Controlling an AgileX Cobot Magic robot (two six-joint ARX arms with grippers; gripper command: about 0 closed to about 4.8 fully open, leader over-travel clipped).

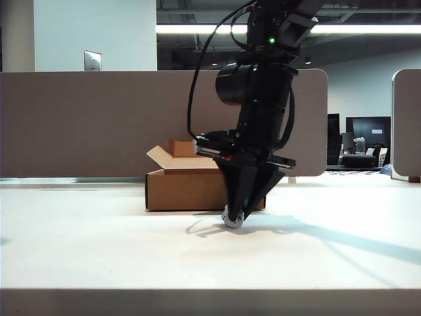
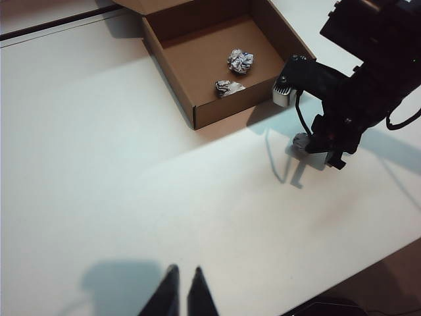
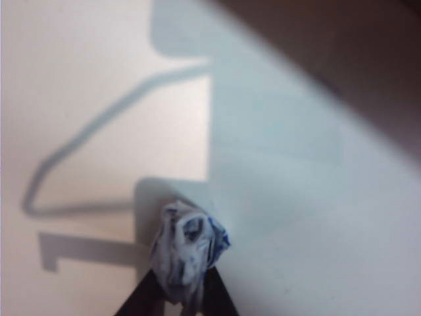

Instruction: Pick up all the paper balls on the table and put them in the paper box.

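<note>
In the exterior view, your right gripper (image 1: pixel 234 216) is pointing down at the table (image 1: pixel 99 243), just in front of the paper box (image 1: pixel 187 189), and a paper ball (image 1: pixel 232 220) is sitting between its fingertips, touching the table.

In the left wrist view, your left gripper (image 2: pixel 183 288) is hanging above the table with its jaws almost together and nothing between them. Two paper balls (image 2: pixel 240 60) are lying inside the box.

In the right wrist view, the two fingers (image 3: pixel 141 296) are pressing on both sides of the ball.
</note>
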